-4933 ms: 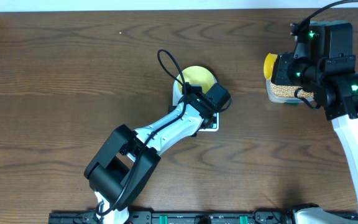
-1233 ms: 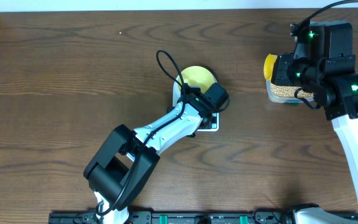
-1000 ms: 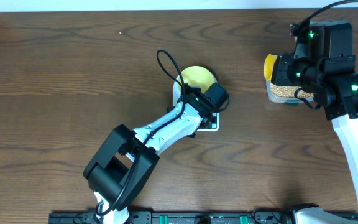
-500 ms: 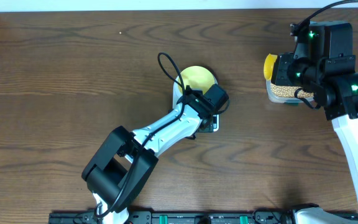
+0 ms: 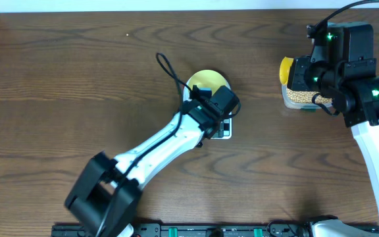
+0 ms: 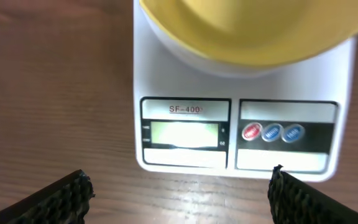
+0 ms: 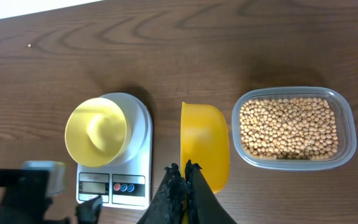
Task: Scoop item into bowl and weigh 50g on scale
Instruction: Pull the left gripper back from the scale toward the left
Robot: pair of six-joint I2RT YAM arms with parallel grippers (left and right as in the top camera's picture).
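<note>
1. Your left claw [image 6: 179, 194] hangs released, its two fingers spread wide above the near edge of the scale [image 6: 146, 74] and touching nothing.
2. Your right claw [image 7: 183, 173] is clenched on the near end of the yellow scoop [image 7: 205, 140]. From the right wrist view, the scoop hangs over the table [image 7: 55, 62] between the scale and the tub [image 7: 347, 124].
3. You find the bowl [image 7: 97, 130] sitting on the far part of the scale, close to the middle of the table.
4. You see the scale's display [image 6: 182, 134] at its near edge, with three round buttons [image 6: 272, 132], one red and two blue, just to the right of it. The digits are too washed out to read.
5. You have the beans [image 7: 288, 127] lying in the clear tub at the far right of the table, well apart from the bowl and the scale.
</note>
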